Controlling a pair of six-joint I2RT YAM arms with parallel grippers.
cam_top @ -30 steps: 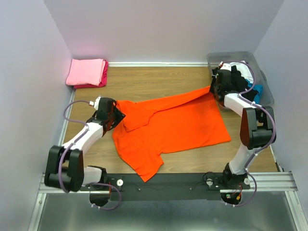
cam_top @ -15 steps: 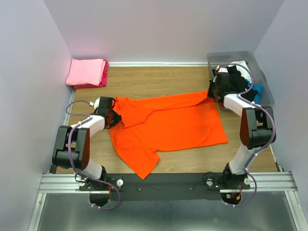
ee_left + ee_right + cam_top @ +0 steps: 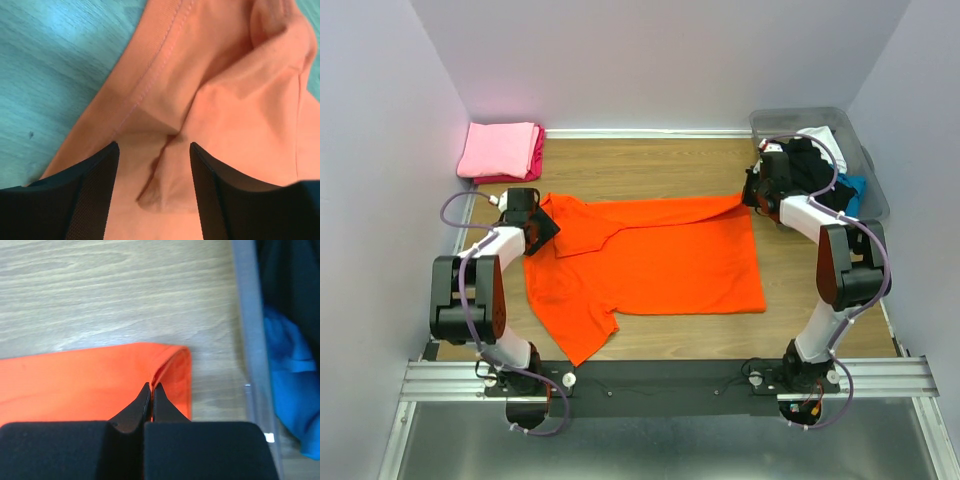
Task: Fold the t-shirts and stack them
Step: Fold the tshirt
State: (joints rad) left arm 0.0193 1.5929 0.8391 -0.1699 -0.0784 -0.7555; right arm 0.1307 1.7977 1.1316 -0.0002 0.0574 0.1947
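The orange t-shirt lies spread across the middle of the worktop, its hem side toward the right of the frame. Its collar and shoulders point to the left, and one sleeve trails toward the lower left. The upper edge is turned over on itself in a long narrow band running from one tool to the other.

The right tool is closed tight on the upper right corner of the shirt, its tips meeting on the doubled hem just beside the bin. Holding that corner most likely anchors one end of the edge so the cloth can be drawn straight.

The left tool is at the shirt's upper left, near the shoulder. Its jaws stand fairly wide with a small ridge of orange cloth lying between them, and they do not appear to be clamped on it. My reading is that it is either letting go or setting up a fresh grip on that end.

The folded pink and magenta t-shirts sit stacked in the upper left corner, well apart from the work and likely the place where finished shirts go. Inside the bin at the upper right, the unfolded shirts in black, white and blue wait in a heap.

The orange shirt is flattened but not yet folded small, so much of the task remains.
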